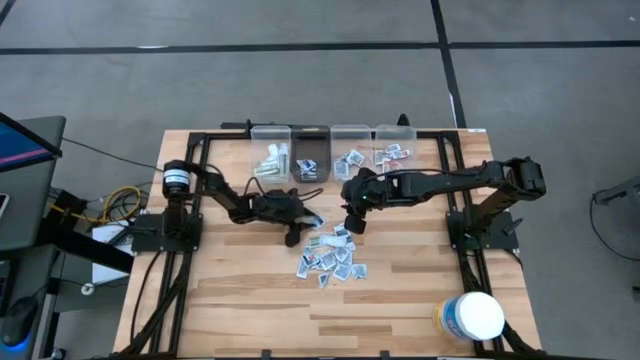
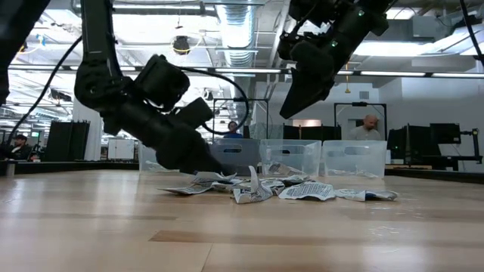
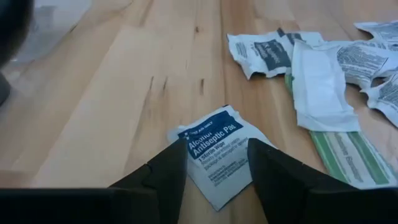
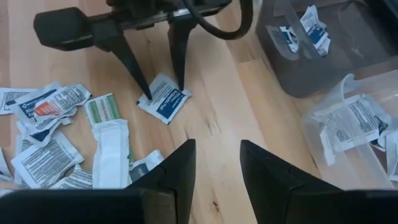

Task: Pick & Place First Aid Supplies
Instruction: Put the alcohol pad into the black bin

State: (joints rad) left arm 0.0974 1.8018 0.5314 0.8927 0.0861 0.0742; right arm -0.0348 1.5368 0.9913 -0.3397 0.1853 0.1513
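Wooden table (image 1: 400,290), left gripper (image 3: 214,163) open astride antiseptic wipe packet (image 3: 214,155)

One camera looks down from above, one level across the table (image 1: 400,290); both wrist cameras share the blue-printed antiseptic packet (image 3: 214,152).

A wooden table (image 1: 400,290) carries three clear plastic bins (image 1: 271,134) and a dark one along its far edge. A white round tub (image 1: 472,316) stands near the front right corner.
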